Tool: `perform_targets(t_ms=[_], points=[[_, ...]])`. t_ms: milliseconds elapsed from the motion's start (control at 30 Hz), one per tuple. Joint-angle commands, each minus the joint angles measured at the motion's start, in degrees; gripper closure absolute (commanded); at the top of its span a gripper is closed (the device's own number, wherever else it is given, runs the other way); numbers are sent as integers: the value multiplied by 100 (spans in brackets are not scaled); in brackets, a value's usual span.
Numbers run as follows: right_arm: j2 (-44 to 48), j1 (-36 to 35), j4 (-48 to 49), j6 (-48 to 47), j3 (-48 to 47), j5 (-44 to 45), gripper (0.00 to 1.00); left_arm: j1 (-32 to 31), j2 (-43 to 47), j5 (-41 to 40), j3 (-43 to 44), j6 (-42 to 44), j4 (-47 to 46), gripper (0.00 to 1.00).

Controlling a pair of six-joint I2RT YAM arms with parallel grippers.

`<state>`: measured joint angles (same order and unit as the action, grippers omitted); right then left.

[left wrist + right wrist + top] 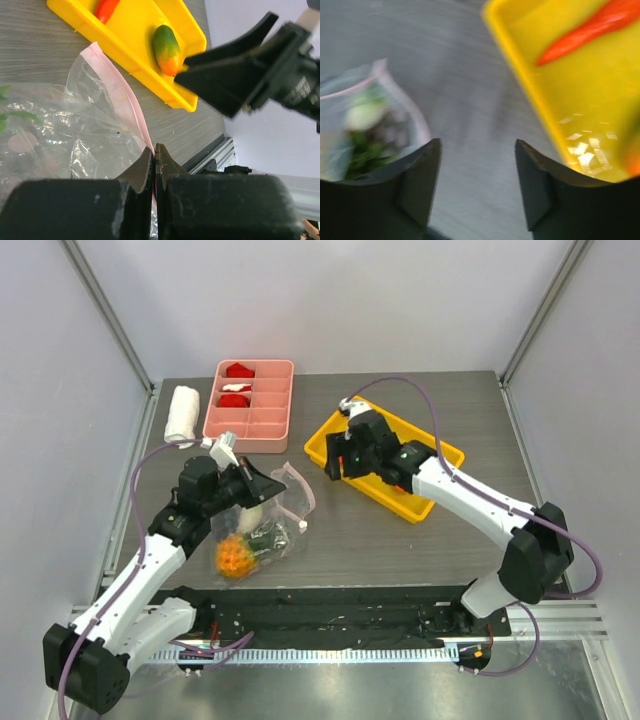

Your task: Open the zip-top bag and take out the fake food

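The left gripper (pixel 155 152) clamps the pink zip edge of the bag (pixel 65 120) between closed jaws. The right gripper (pixel 477 145) stands wide and empty; ahead-right of it, the tray (pixel 515 70) holds carrot (pixel 590 30) and mango (pixel 167 47).

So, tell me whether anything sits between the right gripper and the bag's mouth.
Nothing visible does. Only tabletop shows between the open right gripper and the zip-top bag, whose pink strip the left gripper pinches.

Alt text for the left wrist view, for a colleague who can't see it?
The left gripper is shut on the pink zip edge of the clear zip-top bag. Behind it, a yellow tray holds a mango and a carrot. A dark, blurred part of the right arm fills the right side.
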<state>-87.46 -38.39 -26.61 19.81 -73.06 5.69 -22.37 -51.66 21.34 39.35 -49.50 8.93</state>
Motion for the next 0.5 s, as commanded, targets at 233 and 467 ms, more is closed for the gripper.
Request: perform_targets(t_ms=[233,467], points=[[-288,-1187,2257,1341,451,-1844,68,-4,314,98,143,-16,21,100],[-1080,-1276,2941,1307,485,-1774,60,-4,288,107,169,-60,12,100]])
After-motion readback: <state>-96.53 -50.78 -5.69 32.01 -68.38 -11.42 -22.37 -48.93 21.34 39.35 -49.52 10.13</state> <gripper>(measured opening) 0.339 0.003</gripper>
